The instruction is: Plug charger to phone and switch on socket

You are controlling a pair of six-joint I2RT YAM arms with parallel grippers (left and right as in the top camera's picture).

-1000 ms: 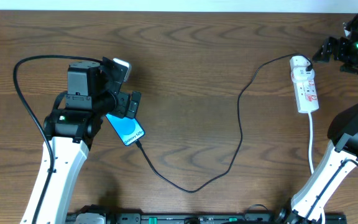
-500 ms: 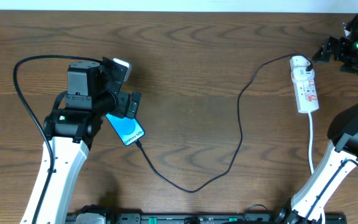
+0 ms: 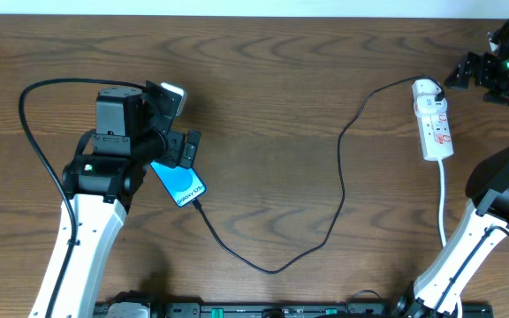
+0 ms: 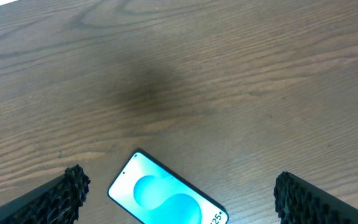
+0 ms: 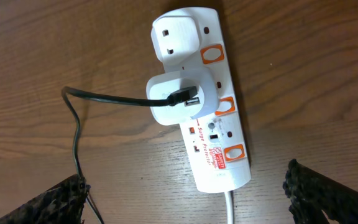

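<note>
Black cable of the charger [image 5: 110, 98] runs across the brown wooden desk [image 3: 281, 71] in one long loop. One end meets the lower short edge of the phone [image 3: 180, 183]. The other end is pushed into a white adapter [image 5: 166, 99] seated in the middle outlet of the socket [image 5: 219, 162]. The phone lies flat, screen up and bright blue, on the left side of the desk. The socket lies well apart from it at the far right, with its own white cord trailing toward the near edge.

The left pincer [image 4: 180, 174] hangs over the phone with both fingers spread wide, pinching nothing. From its wrist view the phone's top corner sits between the fingers. The right pincer [image 5: 185, 174] hovers near the socket's far end, also spread wide and empty, without touching it.

From overhead the connector looks joined to the phone, though the joint is too small to say it is fully seated. If it is, the plugging step seems done and the step in hand is the switching.

That move falls to the right arm. It calls for lowering one fingertip, or the pincer pressed together, onto the orange switch [image 5: 227, 107] just beside the adapter, not onto the switches above and below it. Whether that switch is already on cannot be told. The adapter stands tall and close beside it, so the approach should probably come from the strip's open side.
</note>
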